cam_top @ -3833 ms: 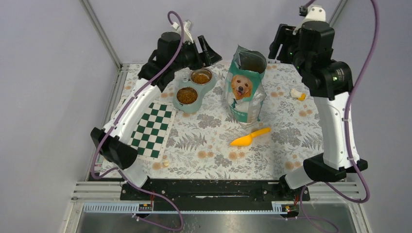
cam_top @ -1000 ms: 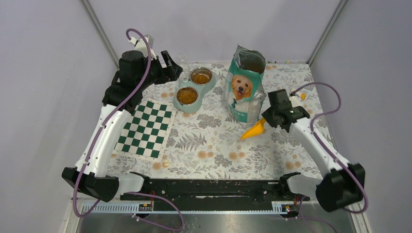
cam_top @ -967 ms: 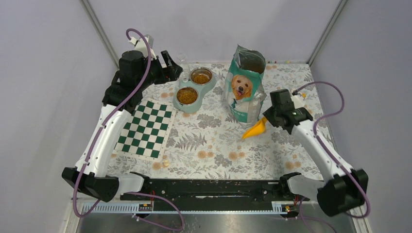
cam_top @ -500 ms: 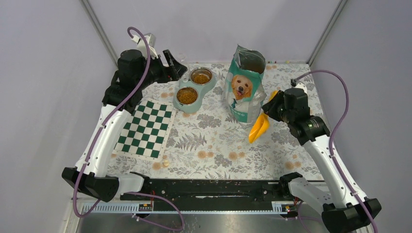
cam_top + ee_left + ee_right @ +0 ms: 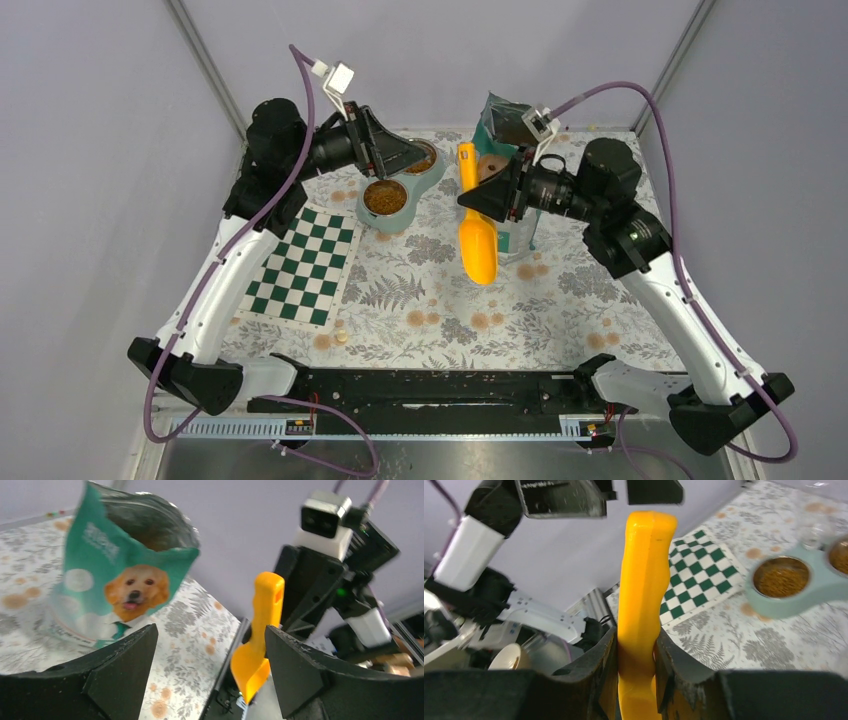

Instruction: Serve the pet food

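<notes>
Holding the scoop [image 5: 477,225] in the air: the right pincer [image 5: 492,200] is clamped on its handle. The scoop is clear of the table [image 5: 430,310], handle up, cup hanging down. Can't tell if anything is in the cup; it looks empty to me.

The left pincer [image 5: 207,645] is spread apart with nothing in it, hovering over the feeder [image 5: 428,183], which sits by the far edge, left of centre.

The pouch [image 5: 125,585] stands upright with its mouth open near the far edge, right of centre, just behind the right arm.

Kibble [image 5: 384,198] fills the feeder's near well. The left pincer mostly hides the far well from above, but the right wrist view shows some in there too. Can't tell what's down inside the pouch.

My read: the scoop is picked up but not yet dipped in the pouch.
- Next, bring the scoop's handle to the left pincer, to hand it over.
- The risk is knocking the pouch over.
- The right pincer could then steady the pouch rim.
</notes>
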You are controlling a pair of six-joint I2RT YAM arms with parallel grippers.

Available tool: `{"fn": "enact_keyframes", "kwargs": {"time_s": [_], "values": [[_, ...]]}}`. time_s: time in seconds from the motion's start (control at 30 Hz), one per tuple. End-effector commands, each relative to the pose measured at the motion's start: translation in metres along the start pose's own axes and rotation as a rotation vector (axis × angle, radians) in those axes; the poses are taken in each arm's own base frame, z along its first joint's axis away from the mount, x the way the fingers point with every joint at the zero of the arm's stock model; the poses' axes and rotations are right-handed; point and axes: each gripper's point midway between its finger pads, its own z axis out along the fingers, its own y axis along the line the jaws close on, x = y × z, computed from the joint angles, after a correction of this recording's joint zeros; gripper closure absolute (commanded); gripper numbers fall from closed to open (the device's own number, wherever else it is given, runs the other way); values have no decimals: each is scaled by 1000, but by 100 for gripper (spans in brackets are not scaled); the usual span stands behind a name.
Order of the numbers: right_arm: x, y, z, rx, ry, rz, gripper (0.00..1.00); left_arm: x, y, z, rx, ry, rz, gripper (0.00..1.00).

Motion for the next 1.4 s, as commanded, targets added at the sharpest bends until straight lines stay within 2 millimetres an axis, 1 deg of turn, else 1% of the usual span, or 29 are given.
{"fn": "enact_keyframes", "kwargs": {"time_s": [0.0, 0.1, 0.17, 0.23, 0.33, 0.4, 0.5, 0.53, 0.6, 0.73, 0.77, 0.8, 0.83, 0.87, 0.9, 0.93, 0.97, 1.0, 1.07, 1.1, 1.2, 1.3, 1.37], "values": [[-14, 50, 6, -274, 34, -110, 100, 4, -48, -3, 233, 46, 52, 20], [-13, 61, 11, -335, 73, -106, 100, 7, -67, -10, 336, 46, 86, 19], [-12, 66, 14, -367, 91, -107, 100, 13, -74, -11, 377, 62, 96, 18], [-14, 70, 18, -382, 95, -109, 100, 18, -78, -10, 399, 73, 111, 18], [-13, 78, 21, -419, 111, -115, 100, 23, -80, -6, 413, 91, 105, 18], [-12, 83, 22, -444, 130, -114, 100, 23, -80, -5, 417, 93, 104, 21], [-7, 86, 21, -472, 162, -112, 100, 24, -85, -8, 452, 102, 126, 29], [-6, 86, 21, -479, 172, -110, 100, 26, -87, -9, 473, 108, 140, 33], [-4, 88, 21, -495, 191, -106, 100, 29, -91, -13, 509, 123, 162, 48], [-3, 90, 21, -518, 213, -98, 100, 31, -96, -16, 549, 141, 185, 70], [-4, 90, 22, -518, 215, -96, 100, 31, -97, -16, 556, 136, 189, 78], [-3, 89, 23, -517, 218, -94, 100, 29, -99, -17, 565, 133, 189, 94], [-3, 87, 25, -511, 219, -92, 100, 27, -100, -17, 568, 128, 191, 100], [-4, 85, 27, -499, 215, -91, 94, 24, -100, -16, 560, 119, 189, 100], [-5, 82, 28, -476, 203, -97, 79, 19, -98, -15, 539, 103, 189, 100], [-5, 78, 28, -446, 188, -109, 66, 14, -93, -14, 505, 86, 182, 100], [-6, 74, 28, -414, 172, -132, 47, 7, -86, -12, 461, 63, 171, 100], [-7, 68, 28, -371, 154, -152, 34, -1, -79, -11, 411, 34, 159, 100], [-10, 52, 25, -261, 110, -210, 17, -17, -63, -12, 320, -20, 124, 100], [-7, 43, 23, -211, 98, -237, 13, -23, -57, -14, 293, -38, 106, 100], [-9, 27, 11, -101, 28, -354, 11, -37, -46, -18, 247, -88, 43, 100], [-9, 17, 2, -42, -6, -421, 12, -43, -47, -21, 270, -107, -23, 100], [-6, 14, 3, -35, 0, -423, 13, -45, -48, -21, 274, -108, -51, 100]]}}
